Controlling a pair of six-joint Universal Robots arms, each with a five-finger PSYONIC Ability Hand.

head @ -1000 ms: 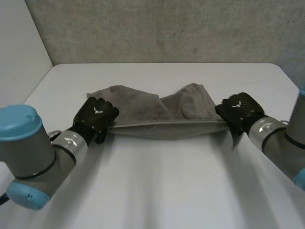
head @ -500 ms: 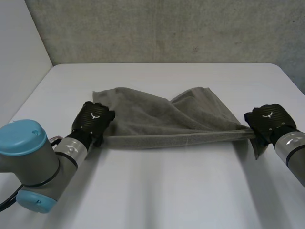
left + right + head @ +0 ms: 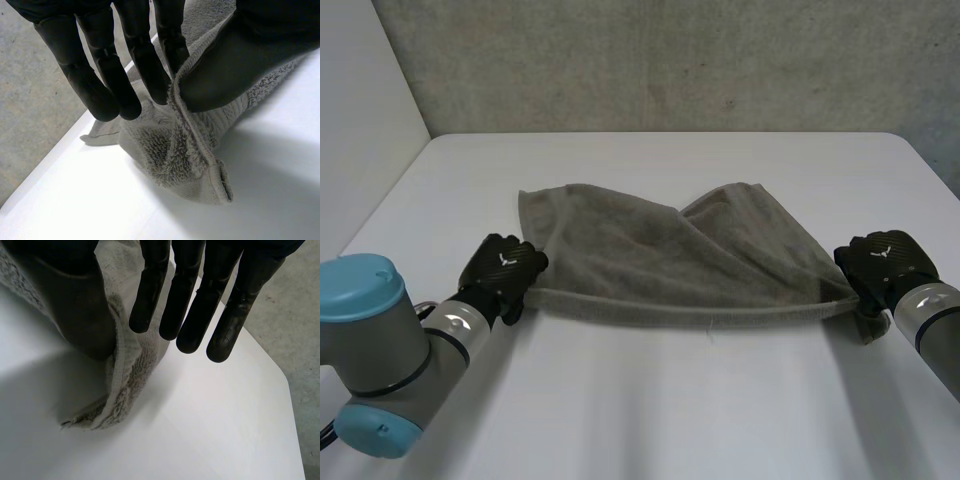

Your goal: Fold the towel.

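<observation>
A grey towel (image 3: 650,260) lies spread across the middle of the white table (image 3: 650,400), rumpled, with its near hem sagging onto the tabletop between my hands. My left hand (image 3: 503,270) is at the towel's near left corner. In the left wrist view its thumb (image 3: 225,65) pinches the hem (image 3: 190,150) against a straight finger. My right hand (image 3: 882,262) is at the near right corner. There the towel corner (image 3: 122,385) rests on the table between the thumb (image 3: 75,300) and straight, spread fingers (image 3: 187,300) that stand off it.
The table's far edge meets a grey concrete wall (image 3: 670,60). Bare tabletop stretches in front of the towel and behind it. The table's right edge (image 3: 285,385) lies well off to the right of my right hand.
The near hem, taut half a second ago, has gone slack and dropped onto the table. My left hand has come down and nearer. My right hand's fingers have loosened off the corner.
</observation>
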